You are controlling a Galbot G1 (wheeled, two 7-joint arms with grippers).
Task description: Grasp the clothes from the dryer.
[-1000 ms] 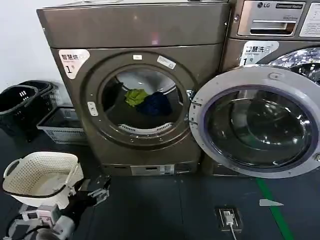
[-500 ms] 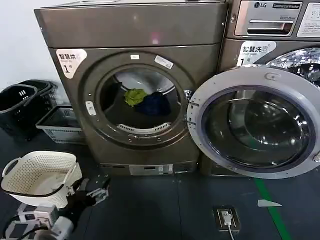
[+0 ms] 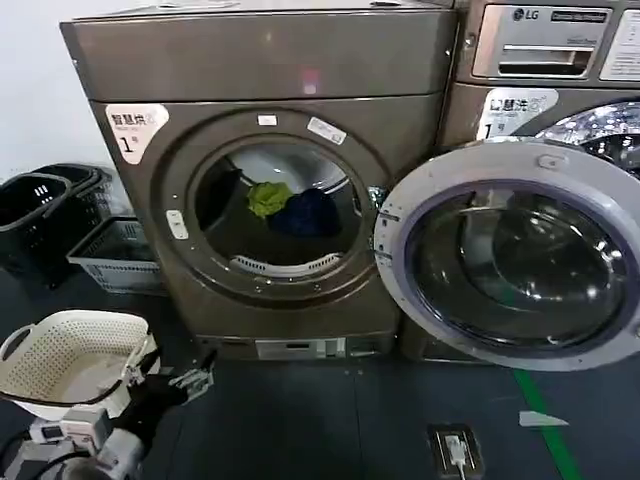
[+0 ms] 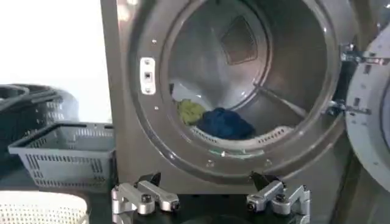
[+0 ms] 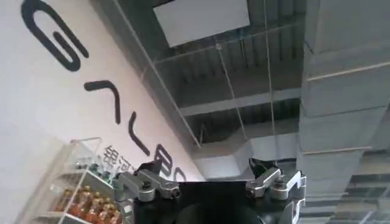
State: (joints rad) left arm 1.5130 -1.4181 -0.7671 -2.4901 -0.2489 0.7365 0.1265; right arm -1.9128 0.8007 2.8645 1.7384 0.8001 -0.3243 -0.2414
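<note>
- The clothes (image 3: 290,208), a yellow-green piece beside a navy one, lie deep in the dryer (image 3: 270,170) drum; the slotted grate shows below them.
- The left gripper (image 3: 190,380) hangs low before the dryer, fingers spread wide, empty.
- The right gripper (image 5: 210,182) points at the ceiling, fingers wide apart.

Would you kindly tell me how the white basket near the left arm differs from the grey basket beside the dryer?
The white basket is rounded with white handles; the grey basket is rectangular with straight, slotted walls. The white basket sits out on the floor by the left gripper, which is open, while the grey basket sits back against the dryer next to black baskets. Both are perforated and hold no clothes, which lie in the drum.
</note>
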